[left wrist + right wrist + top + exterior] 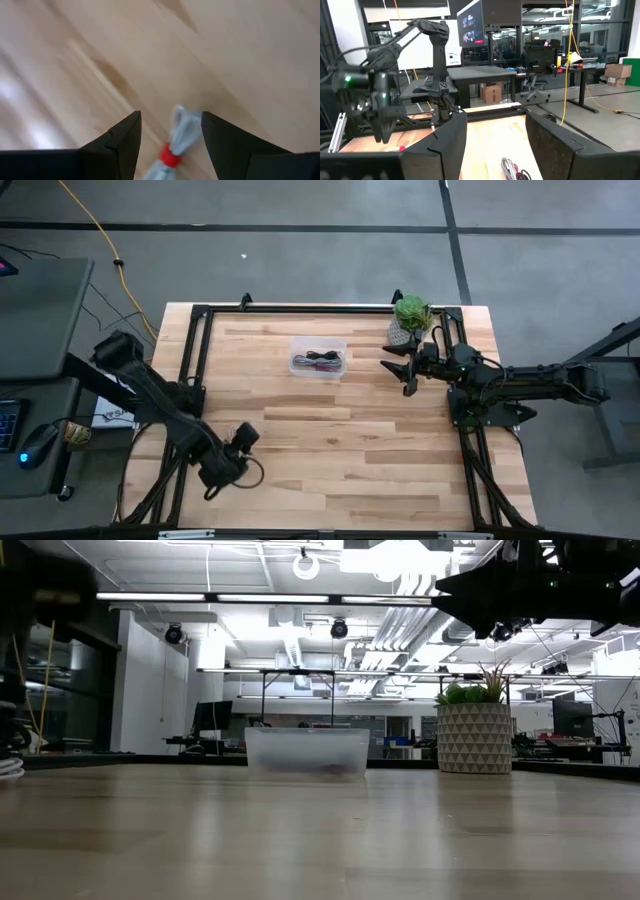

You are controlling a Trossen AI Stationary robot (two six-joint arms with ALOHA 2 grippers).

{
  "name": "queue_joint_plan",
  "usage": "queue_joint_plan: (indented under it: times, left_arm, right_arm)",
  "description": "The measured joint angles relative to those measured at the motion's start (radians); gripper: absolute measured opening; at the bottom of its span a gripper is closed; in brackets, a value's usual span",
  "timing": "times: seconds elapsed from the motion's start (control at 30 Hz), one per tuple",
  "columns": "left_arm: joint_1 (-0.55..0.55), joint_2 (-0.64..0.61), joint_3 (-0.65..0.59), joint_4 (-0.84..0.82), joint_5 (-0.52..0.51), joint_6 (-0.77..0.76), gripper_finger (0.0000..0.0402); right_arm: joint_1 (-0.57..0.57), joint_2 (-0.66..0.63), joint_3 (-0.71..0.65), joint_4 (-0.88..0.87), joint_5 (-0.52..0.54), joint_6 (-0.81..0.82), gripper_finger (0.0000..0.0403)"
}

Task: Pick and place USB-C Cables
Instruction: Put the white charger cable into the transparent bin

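Observation:
The left wrist view shows a white cable bundle (pixel 181 134) with a red tie (pixel 170 155) lying on the wood. My left gripper (pixel 170 137) is open, one finger on either side of the bundle. From above, my left gripper (pixel 222 470) points down near the table's near left part. A clear bin (pixel 318 358) in the far middle holds dark red, black and grey cables (pixel 320 362). My right gripper (pixel 400 366) hovers open just right of the bin, high over the table (pixel 470 590). The binned cables (pixel 512 170) show between its fingers.
A green plant in a patterned pot (pixel 410 320) stands at the far right, behind my right gripper, and rises right of the bin (pixel 305 752) in the low view. A black frame (pixel 200 320) borders the table. A yellow cord (pixel 100 235) runs over the floor beyond.

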Motion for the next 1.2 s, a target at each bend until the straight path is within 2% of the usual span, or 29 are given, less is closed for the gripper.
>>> queue_joint_plan:
  times: [0.23,0.6,0.83,0.97,1.17,1.2]
  left_arm:
    - [-0.019,0.113,0.0,-0.155,0.027,-0.016,0.0188]
    - [0.1,0.227,0.0,-0.141,0.074,0.197,0.0188]
    - [0.193,0.269,0.007,-0.138,0.18,0.285,0.0184]
    - [0.227,0.26,0.002,-0.125,0.192,0.311,0.0149]
    - [0.277,0.253,0.018,-0.122,0.193,0.334,0.0027]
    - [0.289,0.247,0.027,-0.126,0.195,0.331,0.0016]
  right_arm:
    - [0.0,0.0,0.0,-0.003,0.0,0.0,0.0195]
    - [0.0,0.0,0.0,-0.01,0.0,0.003,0.0195]
    - [0.0,0.0,0.0,-0.02,0.0,0.018,0.0195]
    - [0.0,0.0,0.0,-0.022,0.0,0.018,0.0195]
    - [0.0,0.0,0.0,-0.027,0.0,0.018,0.0195]
    - [0.0,0.0,0.0,-0.026,0.0,0.018,0.0195]
